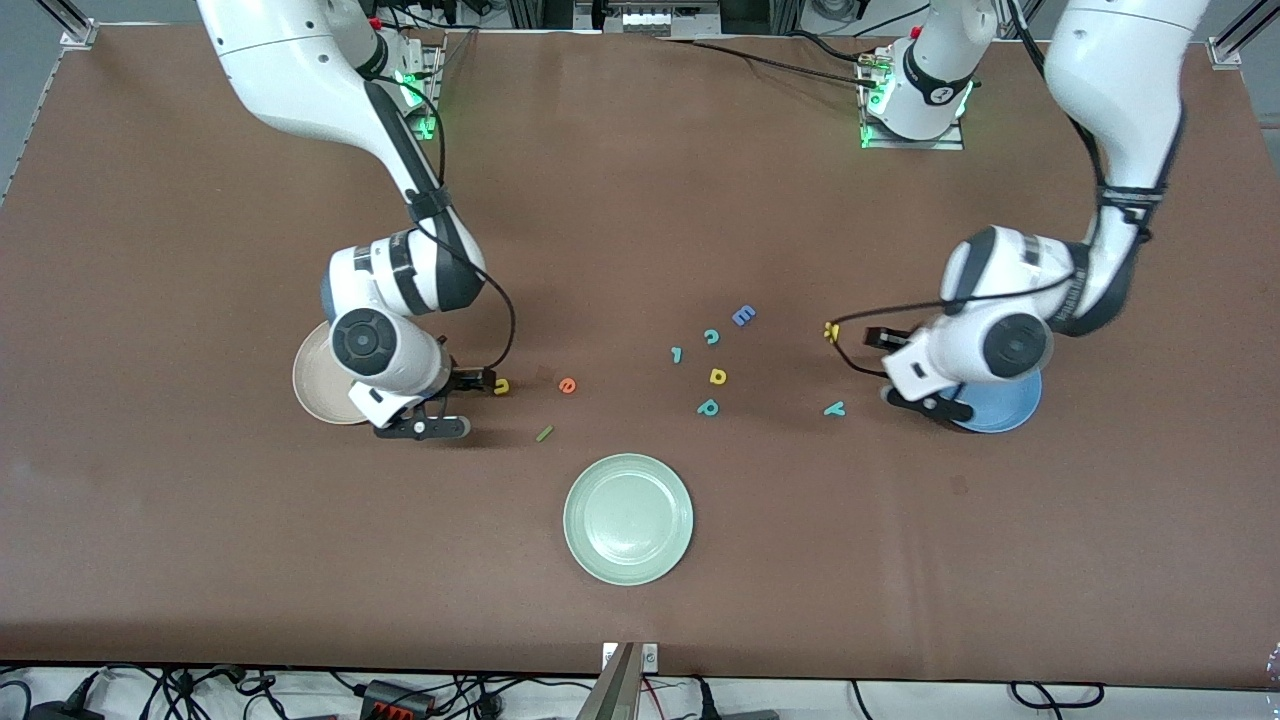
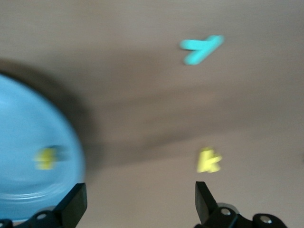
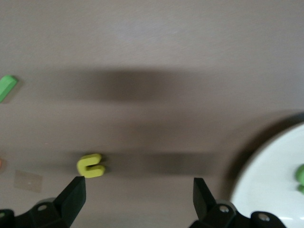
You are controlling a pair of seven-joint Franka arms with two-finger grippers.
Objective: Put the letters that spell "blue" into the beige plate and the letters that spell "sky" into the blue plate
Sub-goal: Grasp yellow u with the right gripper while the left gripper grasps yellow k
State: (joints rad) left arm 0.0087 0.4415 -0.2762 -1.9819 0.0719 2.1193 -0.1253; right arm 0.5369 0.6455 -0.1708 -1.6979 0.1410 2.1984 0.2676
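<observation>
My right gripper (image 1: 447, 404) (image 3: 137, 194) hangs open and empty over the table between the beige plate (image 1: 318, 385) (image 3: 266, 185) and the yellow "u" (image 1: 501, 386) (image 3: 91, 165). A green letter (image 3: 300, 173) lies in that plate. The orange-red "e" (image 1: 567, 385) and the green bar "l" (image 1: 544, 433) (image 3: 7, 87) lie beside the "u". My left gripper (image 1: 905, 372) (image 2: 140, 199) is open and empty beside the blue plate (image 1: 1000, 412) (image 2: 28, 142), which holds a yellow letter (image 2: 46, 158). The yellow "k" (image 1: 831, 331) (image 2: 208, 160) and teal "y" (image 1: 834, 408) (image 2: 201, 48) lie on the table close by.
A pale green plate (image 1: 628, 518) sits nearest the front camera, mid-table. Loose letters lie in the middle: a blue "E" (image 1: 743, 316), teal "c" (image 1: 711, 336), small teal piece (image 1: 677, 354), yellow "d"-like letter (image 1: 717, 376) and teal "p" (image 1: 708, 407).
</observation>
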